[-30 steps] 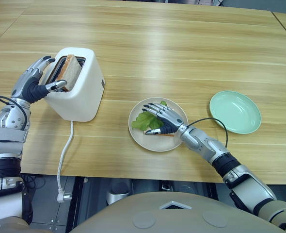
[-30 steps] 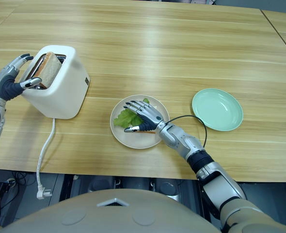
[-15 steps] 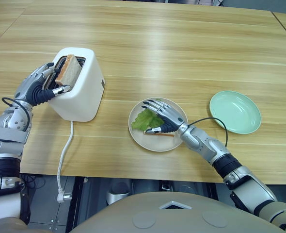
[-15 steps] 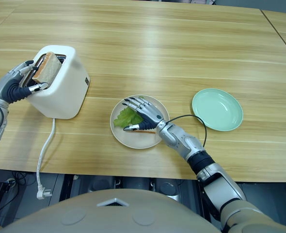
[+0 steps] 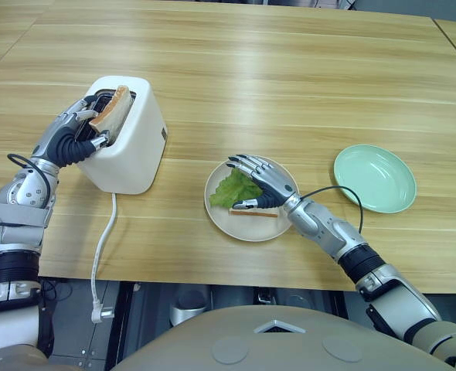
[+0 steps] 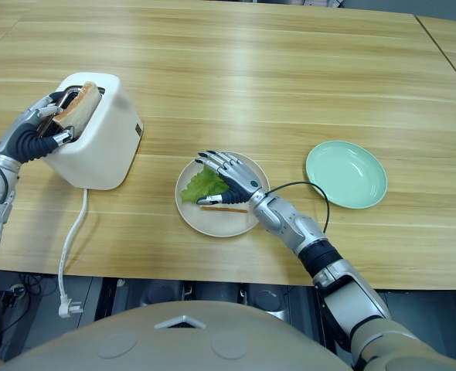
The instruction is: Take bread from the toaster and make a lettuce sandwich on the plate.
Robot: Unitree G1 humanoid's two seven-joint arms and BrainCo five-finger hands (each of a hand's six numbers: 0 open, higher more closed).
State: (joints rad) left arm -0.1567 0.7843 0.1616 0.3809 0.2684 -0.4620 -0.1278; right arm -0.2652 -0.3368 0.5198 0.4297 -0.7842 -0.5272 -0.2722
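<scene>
left edge: left hand (image 5: pixel 72 141) at the near side of the toaster (image 5: pixel 139 158), fingers starting to close around the bread slice (image 5: pixel 114 106). the slice stands partly out of the slot, tilted toward the hand, its lower end down in the toaster. a white cord (image 5: pixel 104 243) runs from the toaster over the table (image 5: pixel 290 77) edge, plug hanging loose. centre: the plate (image 5: pixel 226 222) carries a bottom slice (image 5: pixel 255 212) with a lettuce (image 5: pixel 229 190) leaf on it, the leaf spilling toward the plate's left half. the right hand (image 5: pixel 263 182) is over the leaf and slice, fingers spread and lightly bent, gripping nothing; whether the tips press the leaf or hover just above it i cannot tell. right: a green dish (image 5: pixel 375 179), apart from the plate. step in hand, as i judge it: drawing the second slice from the toaster, with the lower half of the sandwich built. the next move calls for a closed grip, a straight lift until the slice is free of the slot, a carry across to the plate, and the right hand out of the way before the slice goes down on the lettuce. views: the left eye view takes in more of the left forearm; the right eye view gives the bottom slice as a thin brown strip under the right hand, and more table beyond the dish.
</scene>
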